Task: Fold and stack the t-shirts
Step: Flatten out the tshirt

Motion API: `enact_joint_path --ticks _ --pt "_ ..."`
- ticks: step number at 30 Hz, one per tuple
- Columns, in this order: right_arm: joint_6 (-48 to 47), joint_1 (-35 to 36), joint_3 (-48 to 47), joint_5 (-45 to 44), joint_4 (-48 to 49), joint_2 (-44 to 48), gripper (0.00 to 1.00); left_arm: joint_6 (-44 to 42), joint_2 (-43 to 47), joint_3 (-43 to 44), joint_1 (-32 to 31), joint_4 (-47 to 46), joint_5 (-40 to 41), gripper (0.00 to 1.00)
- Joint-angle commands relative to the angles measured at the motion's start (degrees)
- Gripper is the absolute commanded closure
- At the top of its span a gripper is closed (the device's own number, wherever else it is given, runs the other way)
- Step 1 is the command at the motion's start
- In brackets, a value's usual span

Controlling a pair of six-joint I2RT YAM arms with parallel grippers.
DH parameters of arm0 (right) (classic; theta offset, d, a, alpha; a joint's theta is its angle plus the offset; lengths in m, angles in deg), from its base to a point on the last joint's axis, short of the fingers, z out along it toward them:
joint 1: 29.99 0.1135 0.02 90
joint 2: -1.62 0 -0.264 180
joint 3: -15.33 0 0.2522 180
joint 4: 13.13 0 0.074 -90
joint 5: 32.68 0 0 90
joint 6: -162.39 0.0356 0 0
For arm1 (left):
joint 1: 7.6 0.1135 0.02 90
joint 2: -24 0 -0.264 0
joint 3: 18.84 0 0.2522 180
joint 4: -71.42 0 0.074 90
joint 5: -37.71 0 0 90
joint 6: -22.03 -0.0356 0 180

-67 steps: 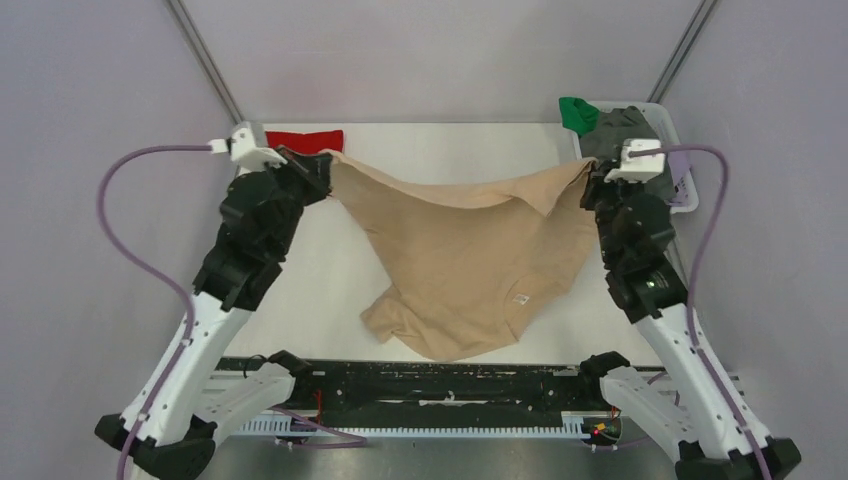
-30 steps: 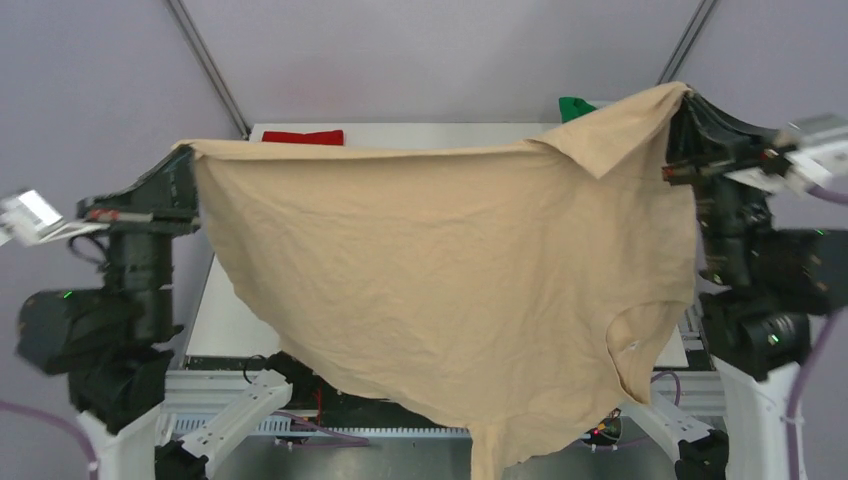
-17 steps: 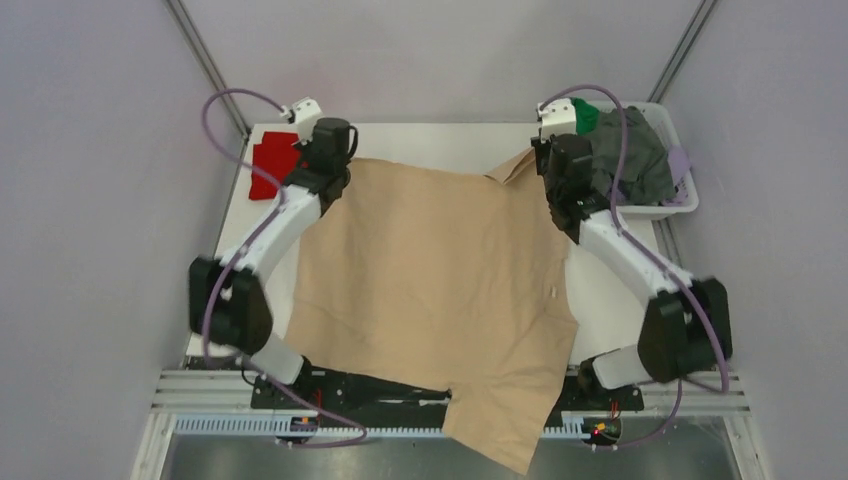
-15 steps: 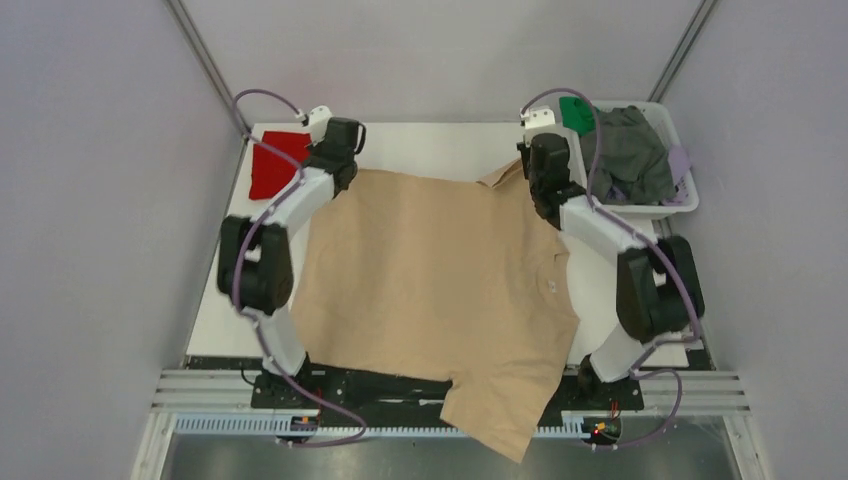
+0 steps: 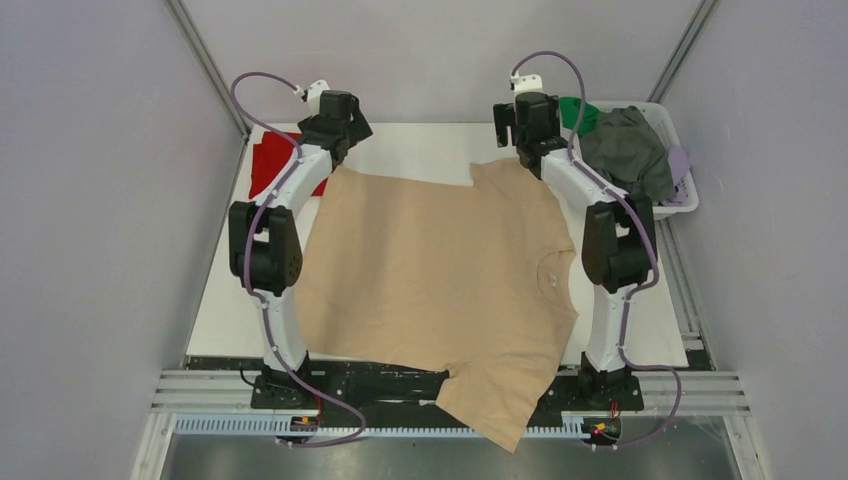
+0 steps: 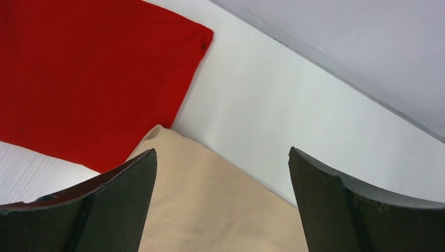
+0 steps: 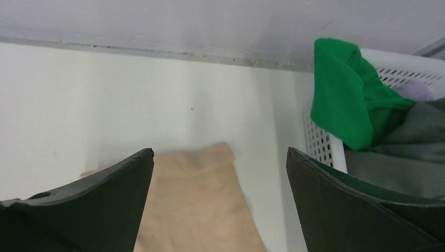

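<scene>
The beige t-shirt (image 5: 430, 270) lies spread flat on the white table (image 5: 420, 145), neck label toward the right, with one sleeve hanging over the near edge. The red t-shirt (image 5: 266, 168) lies folded at the far left, partly hidden by the left arm. My left gripper (image 5: 338, 130) hovers open above the beige shirt's far left corner (image 6: 210, 210), with the red t-shirt (image 6: 94, 73) just beyond it. Above the far right sleeve (image 7: 199, 210), my right gripper (image 5: 522, 132) is also open. Nothing sits between the fingers of the left gripper (image 6: 223, 151) or the right gripper (image 7: 220, 150).
A white perforated basket (image 5: 688, 190) stands at the far right with a grey garment (image 5: 625, 155) and a green cloth (image 5: 575, 112) in it. Its wall (image 7: 322, 142) is close to my right fingers. The back wall runs just behind both grippers.
</scene>
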Motion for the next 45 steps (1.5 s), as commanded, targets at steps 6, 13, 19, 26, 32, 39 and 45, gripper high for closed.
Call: enact_joint_path --ticks 6,13,19,26,32,39,45 --pt "11.8 -0.1 28.4 16.3 -4.8 20.3 0.02 2.0 19.0 -19.2 -3.9 0.4 -13.2 0.00" --pt "14.8 -0.1 45.0 18.9 -3.1 27.7 0.02 2.2 24.1 -32.9 -10.0 0.0 -14.5 0.00" --pt "13.9 -0.1 47.1 16.9 -4.8 25.5 0.02 3.2 18.9 -32.9 -10.1 1.8 -11.1 0.00" --pt "12.8 -0.1 43.8 13.2 -5.2 20.6 0.02 3.7 7.4 -25.5 -8.3 2.9 -10.9 0.00" --pt "12.8 -0.1 39.0 12.5 -5.0 14.6 0.02 3.9 -2.2 -16.2 -6.1 7.0 -10.6 0.00" --pt "12.1 -1.2 27.9 11.2 -6.0 4.9 0.02 3.5 -11.3 -5.0 -4.5 11.4 -10.7 0.00" --pt "11.3 -3.1 16.3 11.4 -8.0 -2.9 0.02 2.6 -17.1 4.4 -4.1 14.3 -11.9 0.00"
